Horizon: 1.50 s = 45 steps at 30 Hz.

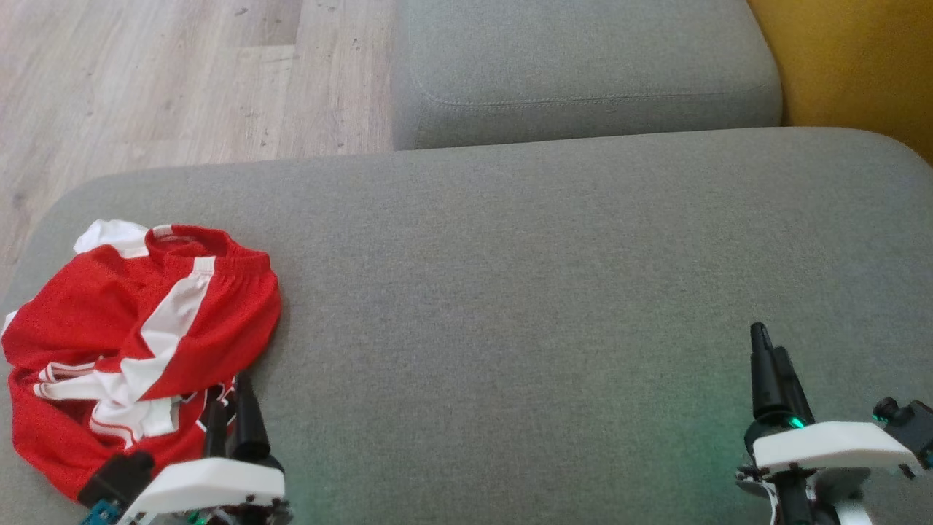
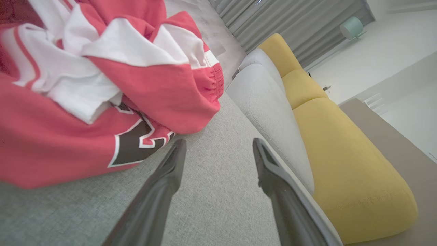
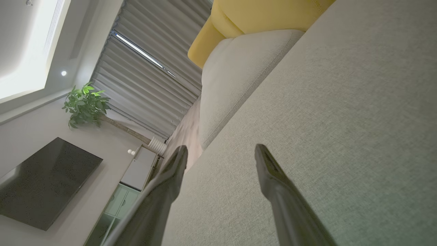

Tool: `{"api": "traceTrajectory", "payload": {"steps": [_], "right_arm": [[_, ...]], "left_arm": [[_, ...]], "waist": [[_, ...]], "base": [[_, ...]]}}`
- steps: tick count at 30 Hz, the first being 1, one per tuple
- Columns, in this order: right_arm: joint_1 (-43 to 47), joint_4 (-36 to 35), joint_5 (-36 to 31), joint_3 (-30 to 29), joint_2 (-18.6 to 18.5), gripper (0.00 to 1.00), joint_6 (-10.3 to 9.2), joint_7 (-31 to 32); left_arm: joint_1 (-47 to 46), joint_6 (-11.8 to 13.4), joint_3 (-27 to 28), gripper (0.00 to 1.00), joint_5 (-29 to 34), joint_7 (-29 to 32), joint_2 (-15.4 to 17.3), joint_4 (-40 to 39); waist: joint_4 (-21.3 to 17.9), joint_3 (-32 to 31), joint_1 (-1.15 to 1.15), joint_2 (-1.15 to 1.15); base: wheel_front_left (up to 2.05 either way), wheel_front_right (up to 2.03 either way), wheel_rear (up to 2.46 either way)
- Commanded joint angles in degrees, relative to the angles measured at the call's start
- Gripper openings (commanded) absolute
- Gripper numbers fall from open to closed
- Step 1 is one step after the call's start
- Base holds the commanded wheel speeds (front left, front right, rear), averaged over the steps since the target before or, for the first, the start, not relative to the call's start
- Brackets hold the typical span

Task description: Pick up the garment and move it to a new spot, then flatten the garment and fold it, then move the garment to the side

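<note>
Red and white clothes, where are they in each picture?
Head view: the red and white garment lies crumpled at the lower left on the grey cushion, by the left gripper.
Left wrist view: the garment takes up the upper left, beside the open fingers.
Right wrist view: this looks along the grey cushion towards a TV and a plant.
Shared landmark: the grey cushion, with a yellow cushion beyond.
</note>
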Motion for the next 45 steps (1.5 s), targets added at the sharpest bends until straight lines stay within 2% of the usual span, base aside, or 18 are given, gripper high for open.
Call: {"api": "traceTrajectory", "payload": {"steps": [1, 28, 45], "right_arm": [[-1.5, -2.51, -1.82, 1.06, -0.31, 1.0, 0.2, -0.92], [-0.53, -5.22, -21.68, 4.15, -0.39, 1.0, 0.29, -5.48], [0.2, -5.07, -32.59, 4.04, -0.45, 1.0, 0.35, -8.35]], "left_arm": [[-1.53, 0.45, 0.2, 1.0, 1.82, -0.77, 0.37, -2.4], [-0.72, 4.23, -3.84, 1.0, 21.89, -5.36, 0.45, -4.6], [-0.4, 7.06, -5.59, 1.0, 34.79, -8.25, 0.52, -4.23]], "waist": [[0.03, -0.05, -0.01, 0.0], [0.7, -1.03, -0.01, 0.0], [1.25, -1.75, -0.01, 0.0]], "base": [[0.0, 0.0, 0.0], [0.0, 0.0, 0.0], [0.0, 0.0, 0.0]]}}
